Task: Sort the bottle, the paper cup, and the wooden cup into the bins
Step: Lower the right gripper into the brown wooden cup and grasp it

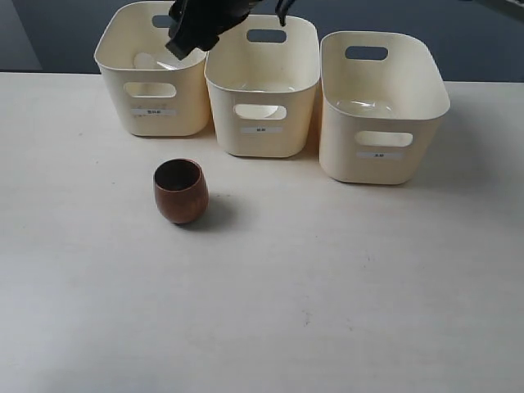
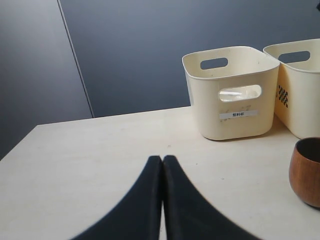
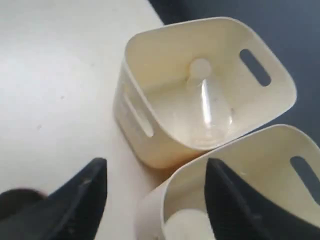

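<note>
so the bottle (image 3: pixel 205 105) is in the left bin (image 1: pixel 115 94); right gripper (image 3: pixel 156 162) hovers above that bin's rim, jaws wide and empty; left gripper (image 2: pixel 162 159) is pinched shut; wooden cup (image 1: pixel 180 192) stands in front of that bin, so grabbing it looks next

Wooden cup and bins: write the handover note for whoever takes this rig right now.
Left gripper: shut, nothing in it.
Right gripper: open, empty, above the left and middle bins.
Bottle: in the left bin.
Paper cup: apparently the white thing in the middle bin.
Wooden cup: upright on the table, in front of the bins.
Done: bottle, paper cup.
Left: wooden cup. The right bin shows nothing inside.
</note>
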{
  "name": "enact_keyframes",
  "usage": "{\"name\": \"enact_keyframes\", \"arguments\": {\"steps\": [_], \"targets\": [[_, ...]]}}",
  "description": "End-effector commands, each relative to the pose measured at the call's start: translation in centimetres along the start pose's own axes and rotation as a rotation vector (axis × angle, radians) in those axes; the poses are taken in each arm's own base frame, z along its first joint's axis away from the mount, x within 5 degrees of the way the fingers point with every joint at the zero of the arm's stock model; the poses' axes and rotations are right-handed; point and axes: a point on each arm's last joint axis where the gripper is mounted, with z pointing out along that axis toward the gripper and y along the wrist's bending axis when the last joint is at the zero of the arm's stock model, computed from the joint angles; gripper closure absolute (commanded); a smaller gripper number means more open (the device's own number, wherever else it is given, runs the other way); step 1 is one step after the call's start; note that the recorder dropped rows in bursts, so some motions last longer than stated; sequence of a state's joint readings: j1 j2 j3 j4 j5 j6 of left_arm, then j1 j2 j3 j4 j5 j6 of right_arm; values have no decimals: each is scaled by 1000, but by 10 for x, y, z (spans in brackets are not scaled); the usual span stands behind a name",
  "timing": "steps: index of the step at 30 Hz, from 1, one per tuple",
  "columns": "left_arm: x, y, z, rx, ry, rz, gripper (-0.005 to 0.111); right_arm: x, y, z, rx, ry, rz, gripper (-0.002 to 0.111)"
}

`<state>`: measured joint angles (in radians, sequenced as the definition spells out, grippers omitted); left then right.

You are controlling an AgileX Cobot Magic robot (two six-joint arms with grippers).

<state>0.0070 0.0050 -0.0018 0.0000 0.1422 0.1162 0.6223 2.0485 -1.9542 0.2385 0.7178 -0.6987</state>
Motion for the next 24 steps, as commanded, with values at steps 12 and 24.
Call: {"name": "enact_keyframes", "arguments": {"steps": [12,24], "targets": [[0,0,0,-2,-10,-2,107,10,75,3,-471,241,-234,52],[0,0,0,-2,-10,-2,107,49,88,84,-470,285,-266,41]]}}
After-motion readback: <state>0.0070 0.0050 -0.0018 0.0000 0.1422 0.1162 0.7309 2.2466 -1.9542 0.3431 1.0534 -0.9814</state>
